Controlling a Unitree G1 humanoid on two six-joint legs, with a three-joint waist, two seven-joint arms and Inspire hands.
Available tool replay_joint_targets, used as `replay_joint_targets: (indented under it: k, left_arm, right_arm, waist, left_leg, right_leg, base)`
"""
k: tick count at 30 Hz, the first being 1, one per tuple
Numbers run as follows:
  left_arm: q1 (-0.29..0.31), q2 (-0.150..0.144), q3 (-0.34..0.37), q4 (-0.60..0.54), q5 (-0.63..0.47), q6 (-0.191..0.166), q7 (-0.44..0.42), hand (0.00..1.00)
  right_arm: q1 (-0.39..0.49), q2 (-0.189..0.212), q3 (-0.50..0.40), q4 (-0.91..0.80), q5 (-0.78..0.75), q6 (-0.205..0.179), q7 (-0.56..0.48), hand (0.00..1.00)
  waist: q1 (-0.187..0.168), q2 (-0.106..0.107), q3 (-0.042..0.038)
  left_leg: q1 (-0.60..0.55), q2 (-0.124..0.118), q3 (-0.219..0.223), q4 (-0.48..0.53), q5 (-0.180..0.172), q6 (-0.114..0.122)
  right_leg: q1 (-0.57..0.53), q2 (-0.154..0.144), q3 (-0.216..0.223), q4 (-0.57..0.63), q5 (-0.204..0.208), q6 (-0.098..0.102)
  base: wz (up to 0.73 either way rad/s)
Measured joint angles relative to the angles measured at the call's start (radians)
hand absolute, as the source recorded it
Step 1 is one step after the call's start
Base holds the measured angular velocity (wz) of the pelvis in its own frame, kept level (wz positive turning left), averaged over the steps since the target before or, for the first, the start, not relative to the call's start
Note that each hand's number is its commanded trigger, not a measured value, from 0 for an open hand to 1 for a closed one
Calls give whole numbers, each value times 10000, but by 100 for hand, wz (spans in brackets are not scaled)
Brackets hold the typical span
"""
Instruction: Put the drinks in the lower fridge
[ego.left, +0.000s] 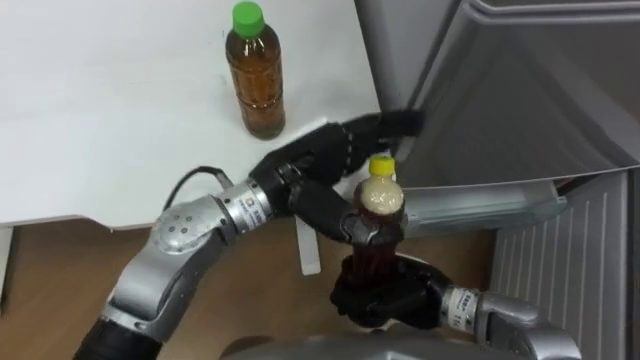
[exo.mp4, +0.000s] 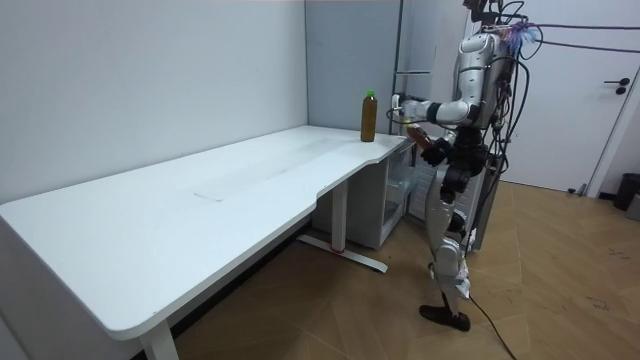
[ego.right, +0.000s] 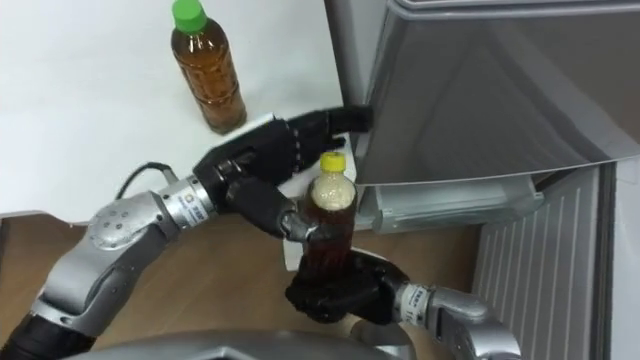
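Left eye view: locate the right hand (ego.left: 385, 298) at the bottom centre. Its fingers are wrapped round the lower body of the yellow-capped bottle (ego.left: 380, 215), which is tilted in the grasp and holds a dark drink. Note that this bottle is in the air above the wooden floor (ego.left: 60, 280), just in front of the grey fridge door (ego.left: 520, 110), and is not inside any compartment.

Locate the left hand (ego.left: 315, 160) above and to the left of that bottle. Its fingers (ego.left: 385, 125) are stretched out almost straight and their tips reach the near edge of the fridge door; nothing is grasped. Its thumb points down toward the bottle's neck. You cannot tell from either eye view whether the thumb touches the bottle.

Check the second drink: the green-capped bottle (ego.left: 255, 80) stands upright on the white table (ego.left: 100, 100), near the table's corner beside the fridge, just beyond the left hand and apart from it.

Room view: the robot stands upright at the table's end on the room view's right, facing the fridge, with one arm held out at table height.
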Motion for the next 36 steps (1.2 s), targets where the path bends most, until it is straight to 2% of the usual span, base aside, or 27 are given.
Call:
replay_joint_targets:
  k: [3, 5, 8, 11, 13, 15, 16, 18, 20, 22, 25, 26, 27, 29, 31, 33, 36]
  left_arm:
    - [-179, -214, 99, -688, -681, -192, 73, 0]
    - [-386, -215, 238, -1101, -1128, -255, 89, 0]
    - [-714, -290, 769, -1346, -1736, -403, 92, 0]
    - [-1079, -457, 1376, -1712, -1955, -559, 147, 0]
    - [-1287, -639, 2058, -2200, -2069, -659, 234, 0]
    - [-1374, -643, 2580, -2540, -2148, -830, 329, 0]
    - [-1374, -605, 2867, -2710, -2148, -975, 424, 0]
    - [-1380, -557, 3322, -2985, -2140, -1077, 556, 0]
    - [-1468, -586, 4038, -3232, -2096, -1086, 665, 0]
    - [-1645, -635, 5025, -3478, -2117, -1157, 1226, 0]
    - [-1719, -663, 5959, -3857, -2122, -1282, 1978, 0]
    - [-1718, -690, 6138, -3891, -2106, -1319, 2067, 0]
    - [-1718, -804, 6533, -3976, -2054, -1352, 2258, 0]
    - [-1719, -894, 7287, -4056, -1855, -1435, 2659, 0]
    - [-1734, -894, 8207, -4044, -1866, -1658, 3538, 0]
    - [-1731, -893, 8818, -4043, -1809, -1854, 4239, 0]
    - [-1726, -892, 9770, -4016, -1071, -2168, 5623, 0]
  right_arm:
    - [107, 36, -216, 241, -2, -3, -46, 100]
    - [197, 45, -402, 320, 6, -20, -84, 100]
    - [307, 162, -913, 745, 147, -45, -57, 100]
    - [257, 362, -1386, 1289, 405, -60, -6, 100]
    - [241, 638, -2077, 1801, 699, -75, 116, 100]
    - [251, 755, -2514, 2177, 1036, -96, 124, 100]
    - [257, 821, -2747, 2477, 1327, -172, 133, 100]
    - [230, 860, -3112, 3042, 1683, -285, 145, 100]
    - [230, 989, -3832, 3539, 1724, -367, 171, 100]
    - [259, 1000, -4637, 4157, 1782, -384, 101, 100]
    - [387, 983, -5274, 4766, 2025, -388, -8, 100]
    - [422, 983, -5459, 4944, 2027, -391, -7, 100]
    - [526, 986, -5795, 5220, 2016, -399, -50, 100]
    - [779, 1025, -6143, 5379, 2024, -474, -194, 100]
    - [1022, 1063, -6399, 5686, 2197, -526, -389, 100]
    - [1023, 1077, -6505, 6042, 2548, -562, -550, 100]
    - [1095, 1072, -6597, 6224, 2679, -564, -1071, 100]
  waist:
    - [-1, 1, -4]
    - [45, 47, -6]
    - [49, 205, -76]
    - [54, 218, -79]
    - [44, 186, -91]
    - [59, 156, -73]
    - [59, 156, -84]
    - [87, 121, -131]
    - [103, 100, -138]
    - [123, 117, -155]
    - [171, 119, -165]
    - [245, 138, -198]
    - [354, 145, -277]
    - [501, 187, -298]
    - [723, 232, -300]
    - [937, 250, -296]
    - [1257, 257, -315]
  left_leg:
    - [-32, 0, -25, 9, -1, 1]
    - [-36, 17, -30, -12, -2, -1]
    - [39, 20, -35, -12, -2, -2]
    - [105, 16, -49, -102, -2, -2]
    - [115, 14, -63, -128, -1, -3]
    - [186, 9, -83, -133, 1, -4]
    - [255, 8, -95, -137, 4, -6]
    - [249, -3, -101, -141, 3, -5]
    - [231, 7, -109, -128, 3, -5]
    - [259, 15, -110, -143, 2, -7]
    - [408, 15, -103, -191, 2, -7]
    - [448, 14, -87, -227, 2, -8]
    - [542, 11, -80, -304, 2, -10]
    - [734, 16, -84, -341, 0, -15]
    - [941, 30, -50, -365, -8, -29]
    - [941, 31, -78, -377, -16, -42]
    - [958, 51, -101, -386, -25, -70]
  right_leg:
    - [12, 0, -14, -6, 0, 0]
    - [18, 5, -21, -4, 0, 0]
    - [84, 8, -23, -8, 0, -1]
    - [162, 8, -45, -35, -1, 1]
    - [178, 7, -49, -45, -2, 2]
    - [240, 7, -42, -55, -12, 17]
    - [323, 8, -41, -99, -19, 26]
    - [357, 8, -33, -192, -19, 26]
    - [351, 15, -46, -198, -19, 25]
    - [383, 24, -46, -209, -24, 24]
    - [486, 30, -21, -208, -59, 24]
    - [504, 30, -17, -205, -73, 27]
    - [552, 31, -14, -204, -89, 29]
    - [737, 36, -36, -212, -132, 31]
    - [912, 46, -42, -204, -175, 16]
    - [921, 62, -29, -210, -190, 1]
    - [966, 79, -43, -226, -204, -20]
  base:
    - [3]
    - [2]
    - [0]
    - [0]
    - [0]
    - [4]
    - [3]
    - [0]
    - [0]
    - [0]
    - [-1]
    - [-4]
    - [0]
    - [0]
    - [-2]
    - [0]
    - [2]
